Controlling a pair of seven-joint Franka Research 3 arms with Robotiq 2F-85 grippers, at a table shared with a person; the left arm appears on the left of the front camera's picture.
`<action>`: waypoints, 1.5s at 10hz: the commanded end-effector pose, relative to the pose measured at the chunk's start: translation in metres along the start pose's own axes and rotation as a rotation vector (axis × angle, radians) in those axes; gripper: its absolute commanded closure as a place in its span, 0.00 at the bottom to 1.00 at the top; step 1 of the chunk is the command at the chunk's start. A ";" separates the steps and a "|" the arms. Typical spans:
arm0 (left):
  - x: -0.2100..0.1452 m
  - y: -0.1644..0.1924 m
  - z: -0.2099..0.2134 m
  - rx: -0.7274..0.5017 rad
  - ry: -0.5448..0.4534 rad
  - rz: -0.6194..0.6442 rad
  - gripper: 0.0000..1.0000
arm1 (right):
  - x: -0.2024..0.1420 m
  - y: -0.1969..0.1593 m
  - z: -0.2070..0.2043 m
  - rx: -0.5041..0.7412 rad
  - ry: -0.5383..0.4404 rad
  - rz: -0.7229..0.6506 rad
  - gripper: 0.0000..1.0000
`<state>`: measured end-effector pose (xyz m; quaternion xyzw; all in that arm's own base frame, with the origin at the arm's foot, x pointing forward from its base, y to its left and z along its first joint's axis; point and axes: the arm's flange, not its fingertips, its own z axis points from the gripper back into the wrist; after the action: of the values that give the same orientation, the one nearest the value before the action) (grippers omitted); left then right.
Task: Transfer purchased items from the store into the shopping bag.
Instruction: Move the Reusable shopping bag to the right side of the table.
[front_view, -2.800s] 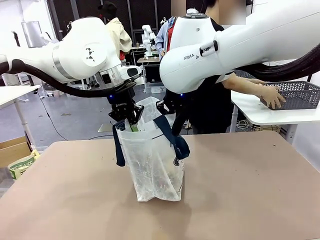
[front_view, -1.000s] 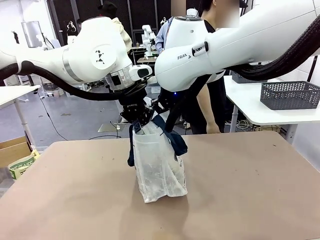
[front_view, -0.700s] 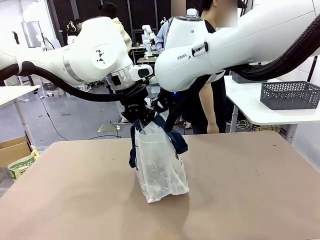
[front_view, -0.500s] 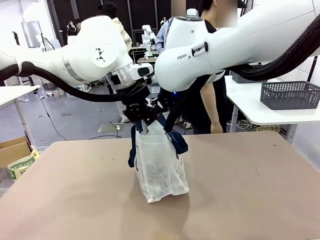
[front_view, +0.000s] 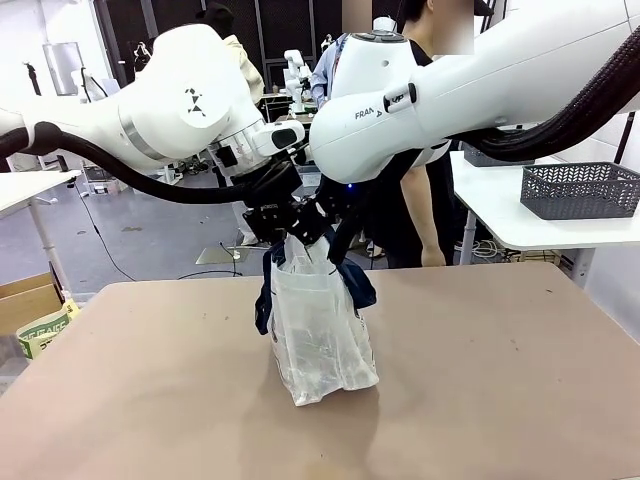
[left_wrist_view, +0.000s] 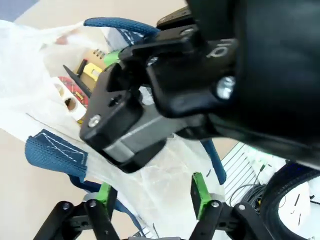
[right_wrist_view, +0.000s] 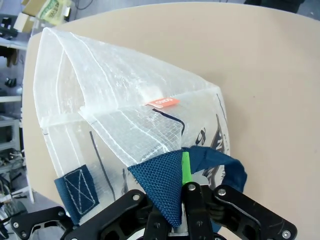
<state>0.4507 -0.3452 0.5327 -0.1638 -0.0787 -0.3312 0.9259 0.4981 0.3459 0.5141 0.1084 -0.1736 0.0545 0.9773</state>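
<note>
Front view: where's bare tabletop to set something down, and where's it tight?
Bare table right of the shopping bag out to the right edge, left of it to the left edge, and the near strip in front. Crowded above the bag's mouth: left end effector and right end effector meet there.

Left fingers (left_wrist_view: 199, 195) newly apart

Bag (front_view: 322, 335) stands mid table (front_view: 500, 390), w/ items (left_wrist_view: 75, 92) inside. Left gripper (front_view: 287, 238) & right gripper (front_view: 335, 255) side by side at bag's top. Person (front_view: 415, 215) behind bag, far side. Basket (front_view: 580, 190) on side table (front_view: 500, 218), far right, behind.
</note>
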 end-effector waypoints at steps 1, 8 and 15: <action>-0.014 -0.002 0.000 -0.059 -0.010 -0.055 0.00 | 0.004 -0.002 -0.002 0.038 -0.011 0.011 1.00; -0.021 -0.005 0.014 -0.121 -0.098 -0.057 0.00 | 0.004 -0.002 -0.005 0.035 -0.004 0.016 1.00; -0.023 -0.004 0.012 -0.147 -0.102 -0.043 0.00 | 0.004 0.002 -0.009 0.040 0.000 0.027 1.00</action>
<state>0.4319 -0.3346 0.5422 -0.2325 -0.0992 -0.3377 0.9067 0.5022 0.3487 0.5090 0.1093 -0.1712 0.0620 0.9772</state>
